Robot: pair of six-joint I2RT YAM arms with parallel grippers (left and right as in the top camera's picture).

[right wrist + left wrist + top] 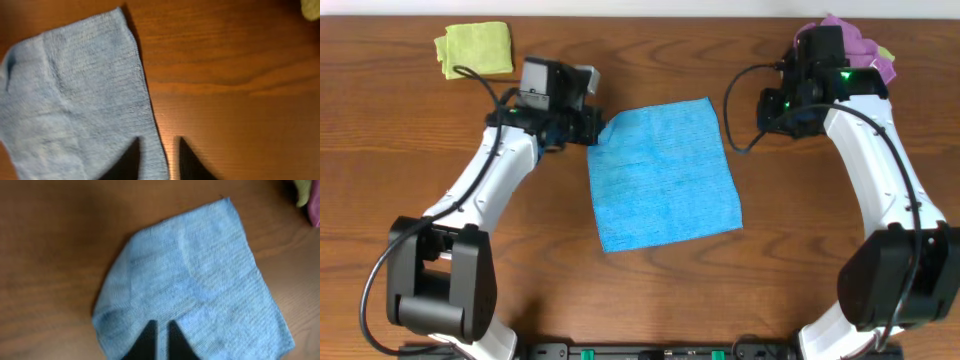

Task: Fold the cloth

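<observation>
The sky-blue cloth (665,175) lies mostly flat in the middle of the table. My left gripper (594,128) is at its far left corner. In the left wrist view the fingers (160,330) are nearly closed above the cloth (200,280), and the corner beside them is bunched and slightly lifted. My right gripper (767,112) is to the right of the cloth's far right corner. In the right wrist view its fingers (159,150) are open, with the cloth's (75,90) edge seen between them over bare wood.
A lime-green cloth (475,48) lies at the far left. A purple cloth (860,40) lies at the far right, partly under my right arm; it shows in the left wrist view (315,210).
</observation>
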